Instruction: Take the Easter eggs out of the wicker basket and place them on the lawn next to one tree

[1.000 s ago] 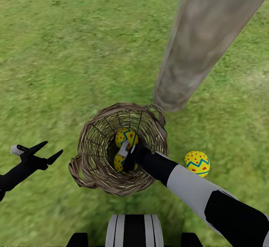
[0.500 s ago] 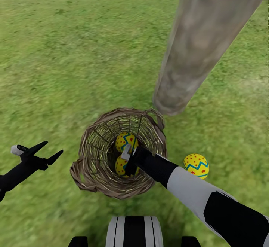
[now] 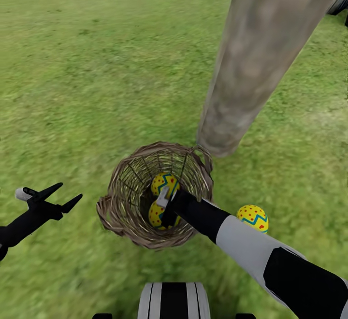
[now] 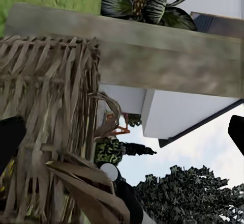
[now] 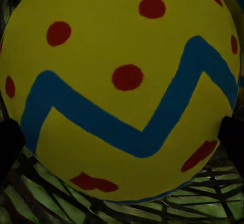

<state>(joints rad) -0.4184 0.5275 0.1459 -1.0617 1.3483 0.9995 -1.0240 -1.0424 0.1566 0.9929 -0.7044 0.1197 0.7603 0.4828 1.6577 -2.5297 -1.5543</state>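
The wicker basket (image 3: 126, 212) stands on the lawn (image 3: 72, 92) at the foot of the tree (image 3: 256, 63). Two Easter eggs lie inside it, one farther (image 3: 163, 181) and one nearer (image 3: 154, 216). A third egg (image 3: 252, 218) rests on the grass right of the basket, near the trunk. My right gripper (image 3: 163, 209) reaches down into the basket, open, with its fingers on either side of the nearer egg (image 5: 122, 91). My left gripper (image 3: 60, 194) hovers open over the grass left of the basket. The left wrist view shows the basket's woven wall (image 4: 51, 132) and the trunk (image 4: 162, 61).
Grass stretches away to the left and behind the basket. A dark object (image 3: 338, 5) sits at the far right beyond the trunk. A striped broad-leaved plant (image 4: 147, 2) and a white house wall (image 4: 178, 117) show past the tree. My base (image 3: 173, 302) is just before the basket.
The whole head view has shifted a little, so basket, trunk and lawn egg sit lower in the picture. Both grippers keep their places; the right one stays in the basket around the egg.
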